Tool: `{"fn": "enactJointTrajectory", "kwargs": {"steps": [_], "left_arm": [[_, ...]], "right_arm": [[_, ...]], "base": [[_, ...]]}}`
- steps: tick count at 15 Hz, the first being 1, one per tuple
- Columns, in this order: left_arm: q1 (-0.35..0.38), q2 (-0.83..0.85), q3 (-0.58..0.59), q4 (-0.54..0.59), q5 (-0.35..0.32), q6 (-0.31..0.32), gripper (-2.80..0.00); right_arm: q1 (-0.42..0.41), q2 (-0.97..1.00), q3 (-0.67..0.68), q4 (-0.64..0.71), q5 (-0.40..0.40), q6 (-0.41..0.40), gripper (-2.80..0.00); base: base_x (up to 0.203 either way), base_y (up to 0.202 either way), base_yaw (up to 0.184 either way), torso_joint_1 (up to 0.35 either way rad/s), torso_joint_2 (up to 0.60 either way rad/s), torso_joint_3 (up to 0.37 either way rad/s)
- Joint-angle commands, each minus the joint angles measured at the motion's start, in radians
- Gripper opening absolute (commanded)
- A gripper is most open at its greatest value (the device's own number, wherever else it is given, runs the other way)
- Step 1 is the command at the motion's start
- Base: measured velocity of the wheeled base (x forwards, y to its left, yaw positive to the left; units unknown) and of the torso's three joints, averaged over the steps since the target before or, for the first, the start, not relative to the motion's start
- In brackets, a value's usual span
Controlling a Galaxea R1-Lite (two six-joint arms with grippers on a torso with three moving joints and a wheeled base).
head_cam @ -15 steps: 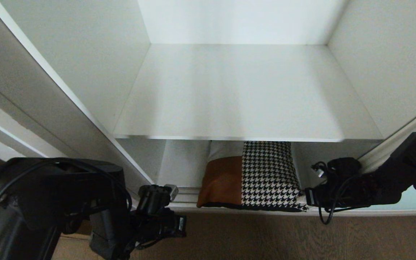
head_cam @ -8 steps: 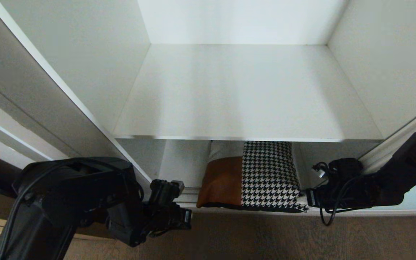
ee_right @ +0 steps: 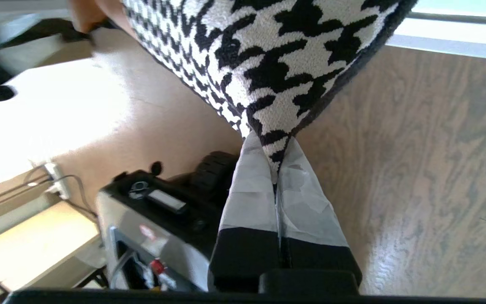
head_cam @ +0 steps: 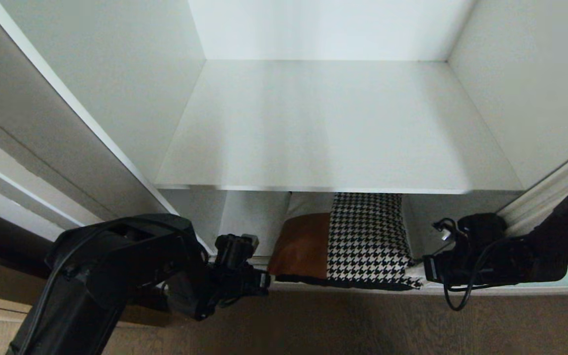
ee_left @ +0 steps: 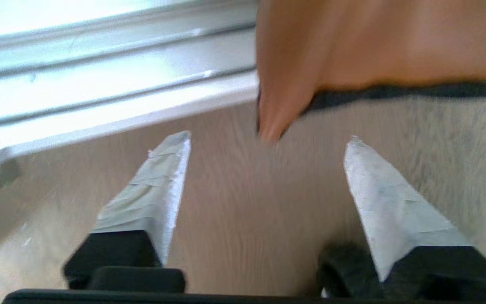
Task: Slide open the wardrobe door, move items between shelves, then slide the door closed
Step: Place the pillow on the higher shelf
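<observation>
Soft, even daylight fills the head view; the upper shelf (head_cam: 333,123) is bright and shows faint vertical bands of shade, while the space under it is dimmer. The black arms at the lower corners read almost as silhouettes. In the left wrist view the bag (ee_left: 378,42) and floor (ee_left: 247,236) are smeared by blur. In the right wrist view glare washes out the floor at the left of the frame, while the houndstooth weave is sharp.

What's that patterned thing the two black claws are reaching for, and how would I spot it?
Look inside the white wardrobe, under the wide upper shelf. On the lower level, at the front edge by the wood floor, lies a flat cushion-like bag. It is half tan leather, half black-and-white houndstooth, and the right gripper pinches its houndstooth corner.
</observation>
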Motion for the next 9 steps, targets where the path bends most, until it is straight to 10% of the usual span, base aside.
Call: {"fn": "enactJointTrajectory", "kwargs": {"steps": [1, 9], "left_arm": [[-0.012, 0.015, -0.044, 0.001, -0.004, -0.013, 0.0], [-0.044, 0.053, -0.189, 0.139, -0.006, -0.046, 0.0]], "right_arm": [[-0.017, -0.048, 0.019, -0.001, 0.046, 0.002, -2.8], [-0.028, -0.048, 0.023, -0.005, 0.071, 0.013, -2.8]], "base": [[0.0, 0.0, 0.0, 0.0, 0.0, 0.0], [0.0, 0.0, 0.0, 0.0, 0.0, 0.0]]}}
